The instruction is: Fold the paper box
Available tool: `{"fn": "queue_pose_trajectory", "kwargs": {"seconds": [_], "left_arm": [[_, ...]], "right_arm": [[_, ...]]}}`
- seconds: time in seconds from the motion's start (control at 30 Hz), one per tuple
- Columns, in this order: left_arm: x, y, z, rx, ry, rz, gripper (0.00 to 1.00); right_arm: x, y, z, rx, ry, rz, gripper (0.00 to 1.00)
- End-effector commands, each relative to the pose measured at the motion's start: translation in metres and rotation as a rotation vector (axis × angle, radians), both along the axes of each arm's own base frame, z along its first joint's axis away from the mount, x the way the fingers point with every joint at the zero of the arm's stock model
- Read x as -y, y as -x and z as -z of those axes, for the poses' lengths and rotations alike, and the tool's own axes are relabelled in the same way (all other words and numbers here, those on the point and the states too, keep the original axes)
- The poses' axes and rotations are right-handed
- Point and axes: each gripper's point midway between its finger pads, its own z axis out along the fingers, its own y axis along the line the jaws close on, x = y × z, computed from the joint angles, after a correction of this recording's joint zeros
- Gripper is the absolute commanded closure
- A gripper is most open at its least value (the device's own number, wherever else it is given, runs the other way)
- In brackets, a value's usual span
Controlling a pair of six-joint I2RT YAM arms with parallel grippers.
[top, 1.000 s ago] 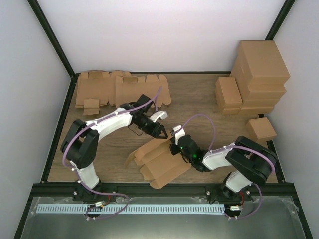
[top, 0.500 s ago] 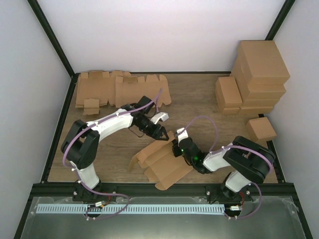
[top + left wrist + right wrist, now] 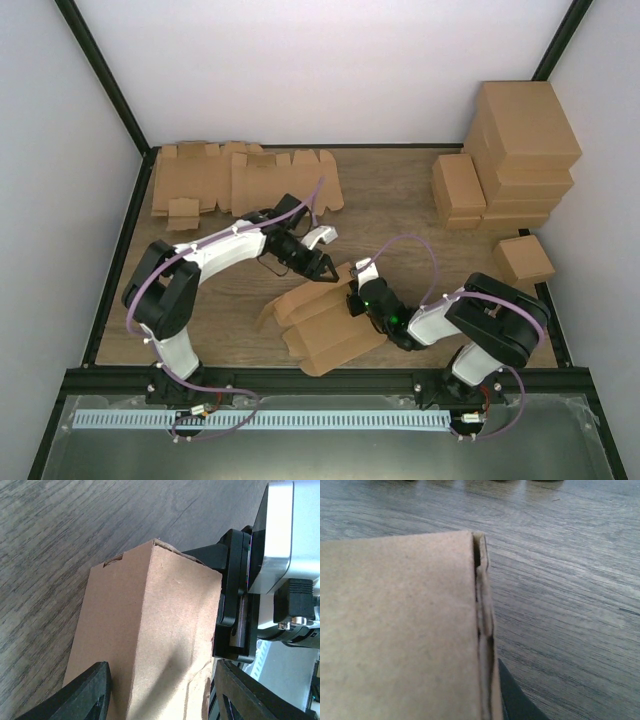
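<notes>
With the half-folded brown die-cut cardboard paper box [image 3: 325,330] lying between the arms near the wooden table's [image 3: 400,200] front edge, the right gripper [image 3: 352,300] nipped tight, apparently on its doubled wall, and the left gripper [image 3: 322,268] spread astride a raised panel, a sideways tug could tear the crease.

The paper box [image 3: 325,325] is plain brown cardboard with no print. The table [image 3: 400,190] is brown wood with a grey, streaky grain. My left arm [image 3: 222,248] and right arm [image 3: 435,320] are white with black joints, and purple cables [image 3: 410,240] loop over them. My left fingers [image 3: 87,695] are black. The stacked cartons [image 3: 520,140] and flat sheets [image 3: 240,178] are the same plain brown.
</notes>
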Motion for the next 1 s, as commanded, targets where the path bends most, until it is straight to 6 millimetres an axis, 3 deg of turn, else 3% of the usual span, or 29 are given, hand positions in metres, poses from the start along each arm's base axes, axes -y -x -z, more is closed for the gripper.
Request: {"fn": "queue_pose_trajectory", "kwargs": {"seconds": [0.0, 0.07, 0.2, 0.33, 0.4, 0.53, 0.6, 0.67, 0.73, 0.9, 0.97], "left_arm": [[0.002, -0.001, -0.012, 0.018, 0.020, -0.013, 0.37], [-0.005, -0.020, -0.031, 0.115, 0.001, -0.096, 0.29], [-0.028, -0.048, -0.100, 0.321, 0.047, -0.262, 0.18], [-0.061, -0.056, -0.164, 0.516, 0.048, -0.422, 0.11], [-0.079, -0.052, -0.194, 0.586, 0.064, -0.499, 0.10], [-0.112, -0.021, -0.258, 0.692, 0.186, -0.615, 0.06], [-0.124, -0.006, -0.279, 0.707, 0.245, -0.658, 0.04], [-0.133, 0.008, -0.290, 0.701, 0.292, -0.687, 0.01], [-0.137, 0.018, -0.289, 0.658, 0.316, -0.702, 0.01], [-0.132, 0.026, -0.251, 0.502, 0.313, -0.720, 0.01], [-0.125, 0.031, -0.236, 0.450, 0.330, -0.694, 0.06]], "right_arm": [[-0.007, -0.009, -0.018, 0.027, -0.048, 0.028, 0.94], [-0.005, -0.010, -0.020, 0.018, -0.047, 0.048, 0.94], [0.008, -0.013, -0.030, 0.004, -0.068, 0.140, 0.94], [0.010, -0.015, -0.046, -0.040, -0.164, 0.159, 0.99], [0.012, -0.016, -0.052, -0.083, -0.239, 0.182, 0.99], [0.022, -0.028, -0.061, -0.189, -0.397, 0.263, 0.99], [0.027, -0.037, -0.064, -0.249, -0.491, 0.303, 0.99], [0.026, -0.041, -0.068, -0.298, -0.609, 0.295, 0.99], [0.026, -0.044, -0.075, -0.310, -0.714, 0.293, 0.99], [0.033, -0.054, -0.087, -0.282, -0.836, 0.368, 0.99], [0.036, -0.055, -0.087, -0.277, -0.864, 0.391, 0.99]]}}
